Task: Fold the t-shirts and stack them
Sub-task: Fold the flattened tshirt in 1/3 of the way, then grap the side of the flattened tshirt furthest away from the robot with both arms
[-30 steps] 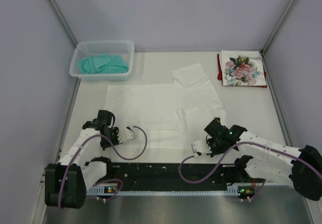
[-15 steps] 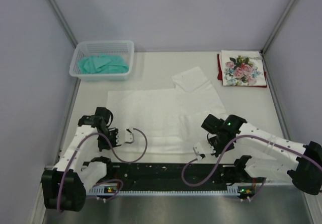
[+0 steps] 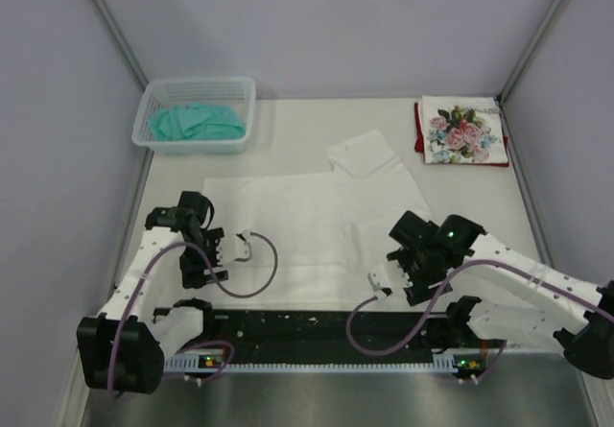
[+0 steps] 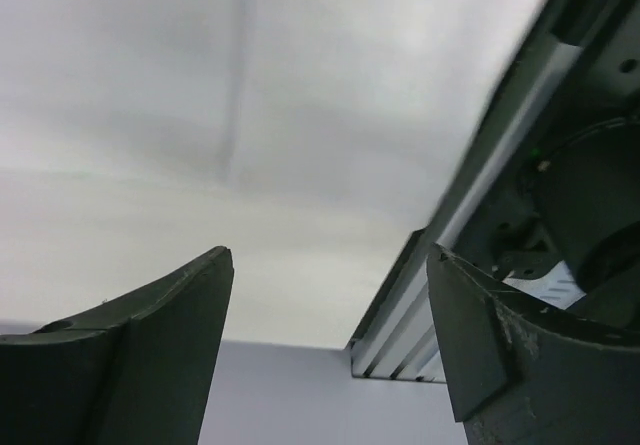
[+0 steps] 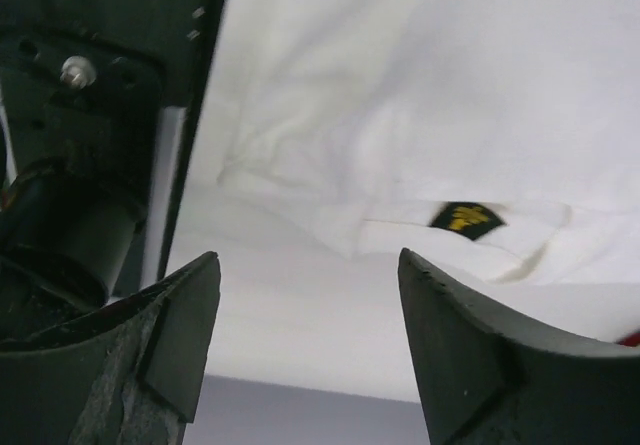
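The left jaws and right jaws stood apart and empty by the near edge of the white t-shirt [image 3: 317, 221], which lay spread mid-way across the desk [image 3: 480, 206]. A pinch catching only the top layer would likely drag the loose fold askew, its far sleeve [image 3: 363, 152] left sticking out.

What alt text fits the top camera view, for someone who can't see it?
A large white t-shirt lies spread out, the left arm and right arm at its near edge, holding nothing. Far left, a basket holds teal cloth; far right, a rose-print shirt lies on a dark red one.
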Available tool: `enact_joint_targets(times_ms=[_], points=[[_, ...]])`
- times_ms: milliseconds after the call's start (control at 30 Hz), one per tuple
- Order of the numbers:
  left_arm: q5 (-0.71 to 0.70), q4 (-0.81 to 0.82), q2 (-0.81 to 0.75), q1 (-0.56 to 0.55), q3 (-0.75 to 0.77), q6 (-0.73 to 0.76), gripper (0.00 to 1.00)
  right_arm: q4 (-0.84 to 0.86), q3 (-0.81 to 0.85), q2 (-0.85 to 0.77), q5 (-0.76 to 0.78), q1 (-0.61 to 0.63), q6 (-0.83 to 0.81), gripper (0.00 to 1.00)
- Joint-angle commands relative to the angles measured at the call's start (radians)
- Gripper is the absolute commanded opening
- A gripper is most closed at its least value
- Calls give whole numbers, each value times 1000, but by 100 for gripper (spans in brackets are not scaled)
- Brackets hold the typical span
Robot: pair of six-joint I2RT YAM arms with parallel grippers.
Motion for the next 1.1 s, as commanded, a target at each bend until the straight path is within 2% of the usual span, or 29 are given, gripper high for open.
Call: enact_joint_targets(times_ms=[0,33,100,167,300,367,433,533,633,800,933,1033,1067], points=[[-50,154,79,3,225,-204,82,317,192,-97,-149,-138,151,78],[-31,205,112,6,281,-263,82,438,224,-91,-204,-216,264,85],[2,260,186,6,380,-332,80,689,286,-41,-267,-316,493,93],[31,300,266,6,464,-377,76,823,364,60,-272,-381,661,94],[80,339,419,6,595,-381,69,840,644,354,-212,-508,954,93],[39,363,494,7,639,-406,63,820,747,499,-159,-559,1035,91],[-18,392,569,21,665,-430,61,780,850,663,-85,-602,1106,91],[-9,420,645,66,699,-508,62,675,1035,852,134,-627,1148,91],[45,486,682,122,698,-626,64,589,1206,1043,200,-628,1155,87],[126,709,675,198,638,-849,66,538,1378,1284,221,-630,1151,86],[114,780,727,228,649,-972,66,471,1499,1429,185,-630,1137,85],[89,790,778,231,658,-992,66,424,1527,1496,110,-627,1135,78],[85,793,792,231,662,-998,66,411,1528,1507,90,-622,1132,72]])
